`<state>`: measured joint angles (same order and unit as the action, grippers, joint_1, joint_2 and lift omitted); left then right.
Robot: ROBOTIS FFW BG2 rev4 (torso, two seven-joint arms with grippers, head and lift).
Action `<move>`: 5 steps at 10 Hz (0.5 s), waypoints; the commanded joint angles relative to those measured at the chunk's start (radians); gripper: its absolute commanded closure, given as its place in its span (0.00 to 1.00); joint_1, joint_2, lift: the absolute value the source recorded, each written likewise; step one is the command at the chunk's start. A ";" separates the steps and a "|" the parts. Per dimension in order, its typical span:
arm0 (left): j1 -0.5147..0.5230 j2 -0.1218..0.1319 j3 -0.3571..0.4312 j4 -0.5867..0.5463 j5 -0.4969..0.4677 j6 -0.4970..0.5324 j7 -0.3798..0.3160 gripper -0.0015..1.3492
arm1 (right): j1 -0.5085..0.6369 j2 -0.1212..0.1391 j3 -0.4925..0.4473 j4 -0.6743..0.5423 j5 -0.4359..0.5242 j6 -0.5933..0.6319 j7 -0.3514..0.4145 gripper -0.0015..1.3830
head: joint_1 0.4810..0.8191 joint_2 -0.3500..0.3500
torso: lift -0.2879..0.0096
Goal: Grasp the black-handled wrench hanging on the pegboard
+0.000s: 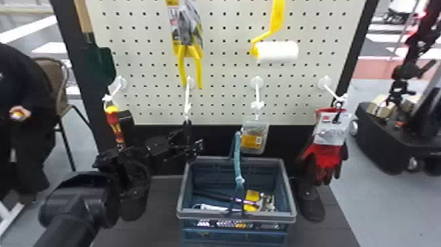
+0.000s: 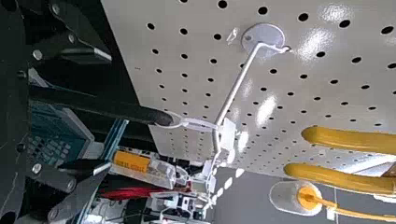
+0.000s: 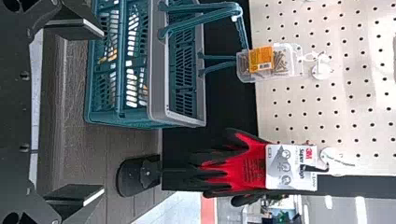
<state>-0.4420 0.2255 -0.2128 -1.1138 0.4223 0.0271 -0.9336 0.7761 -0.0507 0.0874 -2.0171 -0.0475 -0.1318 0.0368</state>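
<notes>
The black-handled wrench (image 1: 187,128) hangs from a white hook (image 1: 187,95) low on the white pegboard (image 1: 226,82), left of centre. My left gripper (image 1: 189,147) is at the lower end of the handle and stands open. In the left wrist view the black handle (image 2: 102,108) runs between the two spread fingers (image 2: 79,50) of the left gripper (image 2: 108,109), up to the hook (image 2: 233,93); I cannot tell whether they touch it. The right gripper (image 3: 93,112) is open and empty, facing the basket (image 3: 182,116) and the red gloves (image 3: 243,163).
A blue basket (image 1: 236,215) holding tools stands on the dark table under the board, its handle (image 1: 238,164) upright. A red-yellow screwdriver (image 1: 113,121), yellow pliers (image 1: 188,49), a paint roller (image 1: 275,49), a screw packet (image 1: 252,134) and red gloves (image 1: 325,151) hang around.
</notes>
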 commanded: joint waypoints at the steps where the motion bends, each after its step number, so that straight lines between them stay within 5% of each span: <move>1: -0.002 0.000 0.003 -0.024 -0.046 -0.004 0.007 0.90 | 0.002 -0.001 0.000 0.001 -0.006 -0.002 0.000 0.10 | 0.20 0.50 | 0.63; 5: -0.002 0.002 0.001 -0.039 -0.073 -0.024 0.004 0.90 | 0.002 -0.003 0.000 0.001 -0.006 -0.002 0.002 0.10 | 0.20 0.50 | 0.63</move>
<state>-0.4458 0.2269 -0.2101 -1.1522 0.3508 0.0045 -0.9295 0.7775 -0.0534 0.0874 -2.0164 -0.0537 -0.1335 0.0384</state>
